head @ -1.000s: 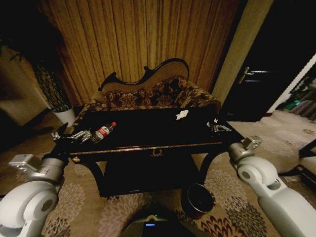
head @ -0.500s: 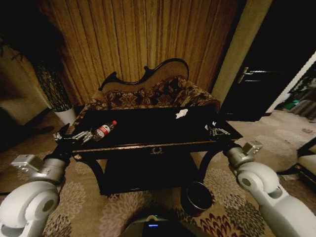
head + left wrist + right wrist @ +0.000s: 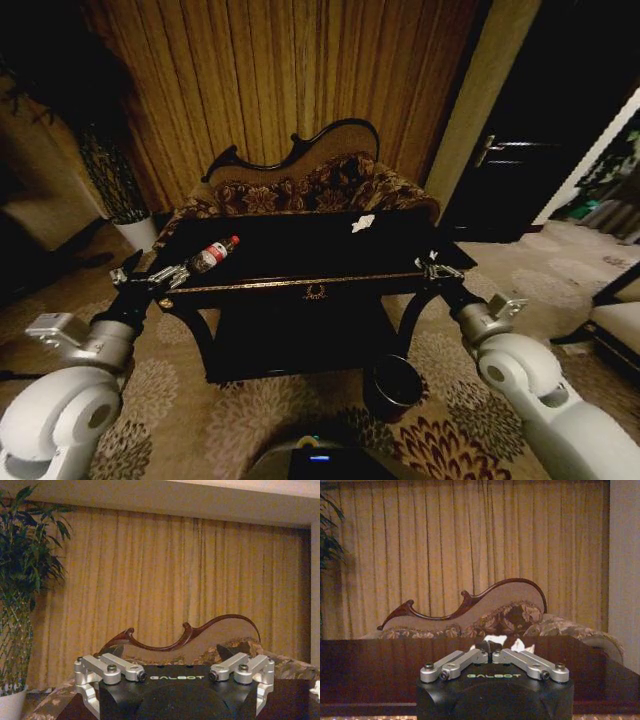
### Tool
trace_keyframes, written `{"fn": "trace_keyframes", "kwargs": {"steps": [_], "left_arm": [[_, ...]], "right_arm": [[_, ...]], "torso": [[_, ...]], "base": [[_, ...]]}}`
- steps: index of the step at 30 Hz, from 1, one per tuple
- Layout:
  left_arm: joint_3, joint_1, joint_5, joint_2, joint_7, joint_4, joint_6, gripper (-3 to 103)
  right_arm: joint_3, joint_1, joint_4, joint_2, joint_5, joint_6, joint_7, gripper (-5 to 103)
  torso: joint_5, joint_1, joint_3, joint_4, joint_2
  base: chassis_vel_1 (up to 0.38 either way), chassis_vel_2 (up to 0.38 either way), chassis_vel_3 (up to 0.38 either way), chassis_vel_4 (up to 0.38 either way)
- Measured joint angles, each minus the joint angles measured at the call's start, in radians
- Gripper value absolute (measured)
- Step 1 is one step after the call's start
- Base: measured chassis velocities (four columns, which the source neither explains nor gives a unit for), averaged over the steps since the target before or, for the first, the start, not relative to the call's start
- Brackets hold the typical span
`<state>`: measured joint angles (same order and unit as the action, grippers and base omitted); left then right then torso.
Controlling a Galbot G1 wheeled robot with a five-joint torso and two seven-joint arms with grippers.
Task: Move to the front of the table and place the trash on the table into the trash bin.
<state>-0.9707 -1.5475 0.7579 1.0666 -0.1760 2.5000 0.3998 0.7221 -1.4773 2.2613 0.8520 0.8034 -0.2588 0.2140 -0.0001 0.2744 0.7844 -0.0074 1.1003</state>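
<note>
The counter [image 3: 300, 262] stands at 12 o'clock from the robot, its gold-trimmed front edge facing the head camera and a gold emblem at the middle of that edge.

Trash on the counter:
- A clear plastic bottle [image 3: 208, 256] with a red cap lies on its side near the front-left corner, at about 10 o'clock, cap pointing away from the robot.
- A crumpled white paper scrap [image 3: 363, 223] lies toward the back right of the top, at about 1 o'clock, well apart from the bottle. The right wrist view shows it [image 3: 519, 645] just beyond that arm's fingertips (partly hidden by them).

The trash bin [image 3: 391, 383] stands on the patterned carpet [image 3: 250, 420] below the counter's front-right leg, at about 1 o'clock and close to the robot's base.

Left pincer [image 3: 152, 277]: held at the counter's front-left corner, just beside the bottle's base. Its fingers [image 3: 112, 669] are spread wide apart and hold nothing.

Right pincer [image 3: 437, 270]: held at the counter's front-right corner. Its fingertips [image 3: 490, 647] are pressed together with nothing between them.

A floral sofa [image 3: 310, 190] stands behind the counter, in front of a gold curtain [image 3: 280, 80].
</note>
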Motion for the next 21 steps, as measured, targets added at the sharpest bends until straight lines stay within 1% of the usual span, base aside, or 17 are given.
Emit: {"fn": "trace_keyframes", "kwargs": {"steps": [5,8,11,12,14,16,17,19,20,21], "left_arm": [[0.006,0.007,0.0,-0.003,0.0,0.0,0.0,100],[0.012,0.012,0.0,-0.003,0.0,0.0,0.0,100],[0.011,0.012,0.0,-0.002,0.0,0.0,0.0,100],[0.006,0.01,0.0,-0.002,0.0,0.0,0.0,100],[0.002,0.008,0.0,-0.001,0.0,0.0,-0.001,100],[-0.005,0.006,0.0,0.001,0.0,0.0,-0.001,100],[-0.008,0.006,0.001,0.002,0.0,0.0,-0.002,100],[-0.009,0.006,0.002,0.003,-0.001,0.0,-0.002,100],[-0.011,0.005,0.004,0.004,-0.001,0.0,-0.002,100],[-0.012,0.004,0.004,0.004,-0.001,0.0,-0.002,100]], "right_arm": [[-0.024,0.004,-0.026,0.018,-0.022,0.001,-0.004,0],[-0.063,0.001,-0.104,0.056,-0.061,0.0,-0.026,0],[-0.08,0.0,-0.155,0.076,-0.076,-0.001,-0.037,0],[-0.103,0.002,-0.228,0.099,-0.083,-0.002,-0.049,0],[-0.114,0.005,-0.255,0.108,-0.08,-0.002,-0.049,0],[-0.151,0.022,-0.351,0.134,-0.076,-0.002,-0.047,0],[-0.167,0.039,-0.409,0.148,-0.089,0.001,-0.048,0],[-0.174,0.049,-0.438,0.154,-0.096,0.003,-0.05,0],[-0.19,0.078,-0.513,0.167,-0.121,0.005,-0.06,0],[-0.197,0.092,-0.549,0.172,-0.135,0.006,-0.068,0]], "torso": [[0.0,0.0,0.0,0.0001,0.0],[0.0,0.0,0.0,0.0,0.0],[0.0,0.0,0.0,0.0,0.0],[0.0003,0.0,0.0,0.0,0.0],[0.0001,0.0,0.0,0.0,0.0],[0.0002,0.0,0.0,0.0,0.0],[0.0004,0.0,0.0,0.0,0.0],[0.0002,0.0,0.0,0.0,0.0],[0.0001,0.0,0.0,0.0001,0.0],[0.0001,0.0,0.0,0.0001,0.0]], "base": [[0.064,-0.062,-0.07,0.048],[0.0,0.0,0.0,0.0],[0.0,0.0,0.0,0.0],[0.0,0.0,0.0,0.0],[0.0,0.0,0.0,0.0],[0.0,0.0,0.0,0.0],[0.0,0.0,0.0,0.0],[0.0,0.0,0.0,0.0],[0.0,0.0,0.0,0.0],[0.0,0.0,0.0,0.0]]}}
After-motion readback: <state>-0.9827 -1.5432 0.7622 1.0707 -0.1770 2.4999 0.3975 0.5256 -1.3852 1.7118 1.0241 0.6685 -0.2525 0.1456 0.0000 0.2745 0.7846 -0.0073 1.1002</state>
